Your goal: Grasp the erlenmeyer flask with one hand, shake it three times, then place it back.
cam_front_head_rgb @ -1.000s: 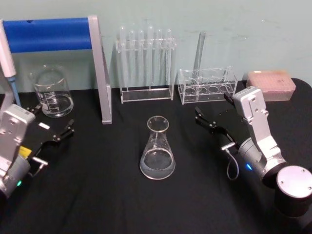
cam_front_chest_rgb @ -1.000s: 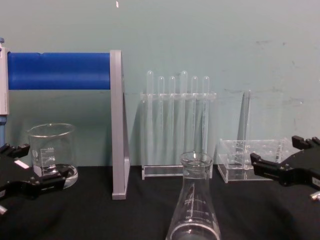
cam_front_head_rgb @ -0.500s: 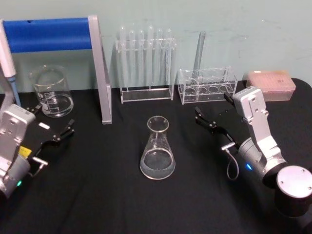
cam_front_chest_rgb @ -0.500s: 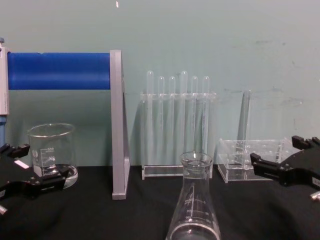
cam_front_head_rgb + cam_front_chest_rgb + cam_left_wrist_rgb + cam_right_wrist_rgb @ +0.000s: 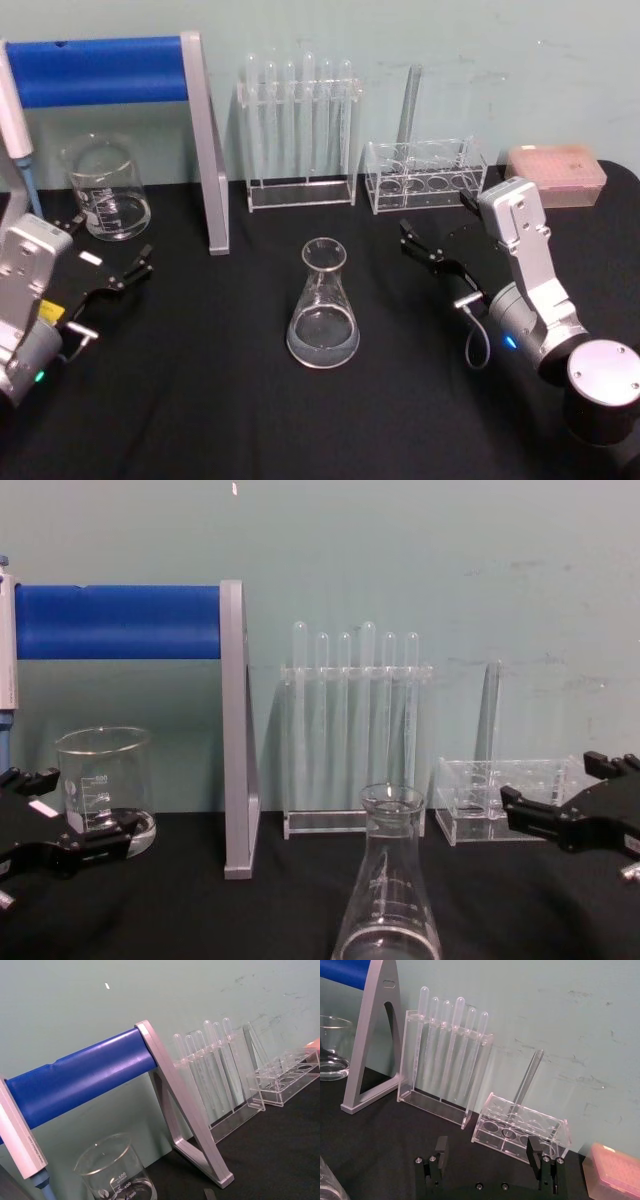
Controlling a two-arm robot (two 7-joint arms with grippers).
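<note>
The erlenmeyer flask point(image 5: 323, 305) stands upright on the black table, a little clear liquid in its wide base; in the chest view it rises at bottom centre point(image 5: 388, 900). My right gripper point(image 5: 435, 215) hovers open to the right of the flask, about a hand's width away and holding nothing; it also appears in the chest view point(image 5: 548, 780) and the right wrist view point(image 5: 488, 1147). Far to the flask's left, my left gripper point(image 5: 108, 245) is open and empty, just in front of the beaker point(image 5: 105, 190).
A blue-barred grey stand point(image 5: 205, 150) stands back left with a pipette point(image 5: 15, 120) hanging at its end. Behind the flask are a rack of test tubes point(image 5: 300, 130), a small clear rack point(image 5: 425, 175) holding one tube, and a pink tip box point(image 5: 555, 172).
</note>
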